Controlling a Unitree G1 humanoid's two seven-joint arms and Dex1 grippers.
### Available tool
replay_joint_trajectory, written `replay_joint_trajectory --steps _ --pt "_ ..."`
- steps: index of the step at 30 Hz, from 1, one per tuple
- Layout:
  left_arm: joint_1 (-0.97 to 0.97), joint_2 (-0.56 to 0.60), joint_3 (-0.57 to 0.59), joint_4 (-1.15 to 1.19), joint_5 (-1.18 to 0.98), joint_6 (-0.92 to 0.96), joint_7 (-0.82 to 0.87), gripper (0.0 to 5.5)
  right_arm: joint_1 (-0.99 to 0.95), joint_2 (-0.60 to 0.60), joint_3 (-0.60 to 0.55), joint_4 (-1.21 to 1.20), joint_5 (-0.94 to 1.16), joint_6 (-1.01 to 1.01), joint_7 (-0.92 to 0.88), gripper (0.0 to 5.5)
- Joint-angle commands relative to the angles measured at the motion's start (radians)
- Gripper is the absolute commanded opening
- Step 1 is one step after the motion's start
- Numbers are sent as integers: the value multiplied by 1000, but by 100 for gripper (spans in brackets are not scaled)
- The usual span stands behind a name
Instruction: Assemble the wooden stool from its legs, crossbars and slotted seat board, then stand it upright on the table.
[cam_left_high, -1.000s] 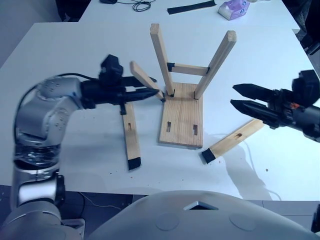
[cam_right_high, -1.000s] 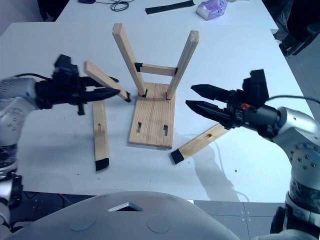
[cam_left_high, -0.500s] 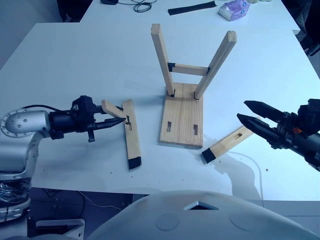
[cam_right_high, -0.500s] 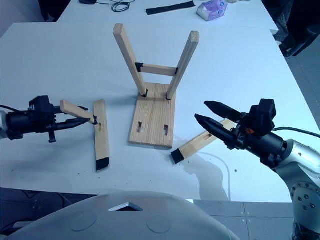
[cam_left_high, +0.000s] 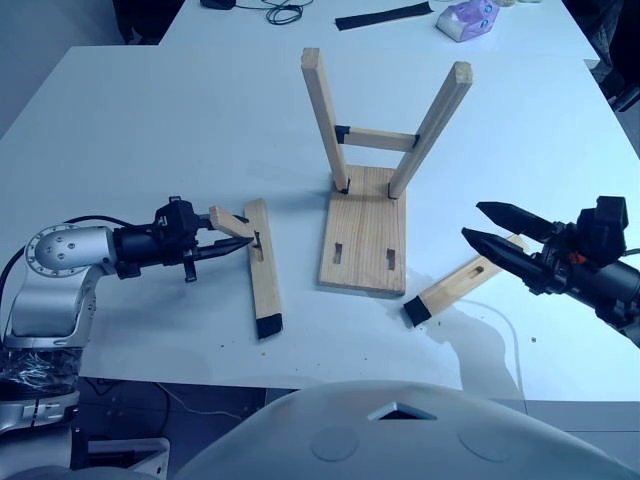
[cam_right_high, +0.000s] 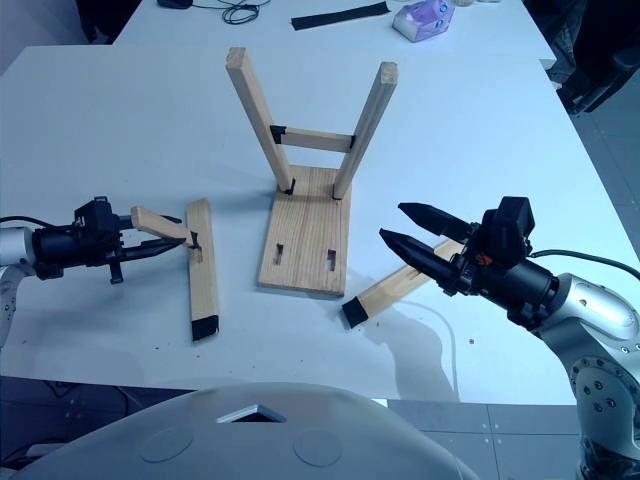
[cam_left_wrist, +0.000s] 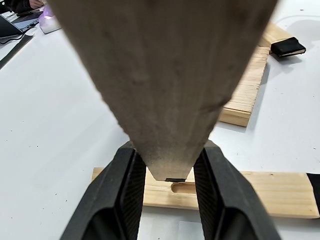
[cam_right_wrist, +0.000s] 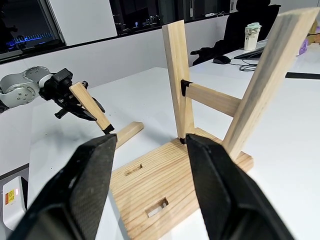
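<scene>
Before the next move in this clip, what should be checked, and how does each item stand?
1. Left gripper shut on crossbar: ok.
2. Crossbar tip seated in the slot of the left loose leg: cannot tell.
3. Right gripper open, near right loose leg: ok.
4. Seat board lying flat, two near slots empty: ok.
5. Standing legs upright in the board: ok.
</scene>
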Motion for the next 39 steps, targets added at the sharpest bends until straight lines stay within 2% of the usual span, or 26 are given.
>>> replay_joint_trajectory --steps 1,21,39 --pt "12 12 -2 -7 -4 -6 -12 131 11 -5 12 -9 -13 -14 -7 253" --pt "81 0 -29 10 33 -53 -3 131 -14 -28 52 -9 -15 -10 -38 253" --pt "-7 -8 -66 65 33 -53 15 131 -5 -34 70 -23 -17 -14 -61 253"
